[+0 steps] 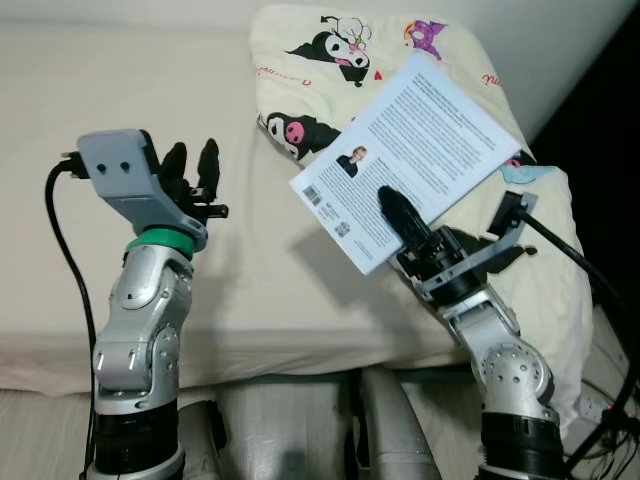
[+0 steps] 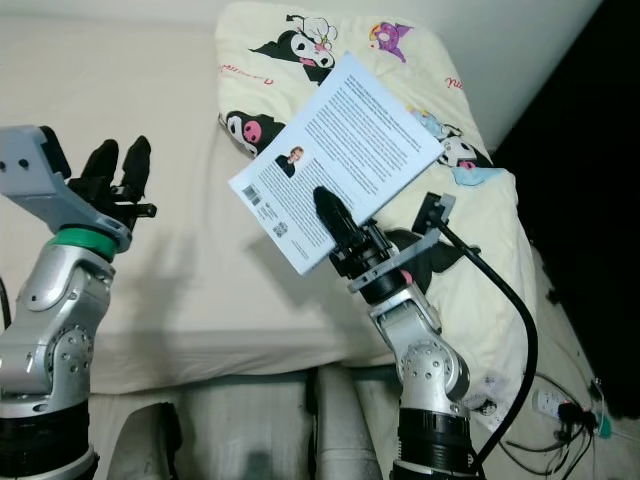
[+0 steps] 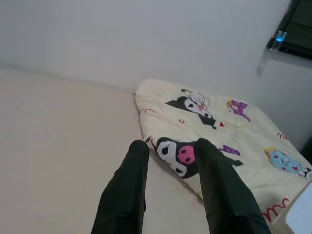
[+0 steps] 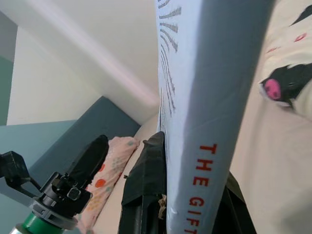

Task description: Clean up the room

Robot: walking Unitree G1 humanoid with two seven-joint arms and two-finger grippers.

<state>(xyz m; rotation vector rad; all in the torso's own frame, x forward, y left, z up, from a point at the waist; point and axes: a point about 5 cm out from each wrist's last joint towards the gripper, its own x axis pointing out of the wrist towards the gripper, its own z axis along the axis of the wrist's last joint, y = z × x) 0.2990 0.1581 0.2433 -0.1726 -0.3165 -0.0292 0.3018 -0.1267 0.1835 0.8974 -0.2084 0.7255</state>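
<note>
The right tool (image 1: 400, 215) has the book (image 1: 420, 150) clamped between its two black fingers, lifted off the bed (image 1: 150, 110) and tilted, back cover facing up; one finger lies across the cover just below the small author photo, with the barcode off to its left; the other finger is under the book and hidden in the head views. From the right wrist, the pale blue spine (image 4: 214, 122) rises straight out from between the fingers, red letters reading "THE GIFT" before the edge cuts them off; whether more title follows cannot be read.

Beyond the held book, and partly covered by it, sits the cream pillow (image 1: 300, 60) with black and pink cartoon figures, resting on the bed against the white wall (image 3: 146, 34); how far the pillow runs under the book is hidden.

The left tool (image 1: 195, 170) hovers above the bare cream sheet, well apart from the book and to its left; its fingers stand a narrow gap apart with nothing between them; seen from the left wrist they point toward the near corner of the pillow. A black cable (image 2: 500, 300) loops off the right wrist toward the floor; the dark area past the bed's right side is too dim to make out.
</note>
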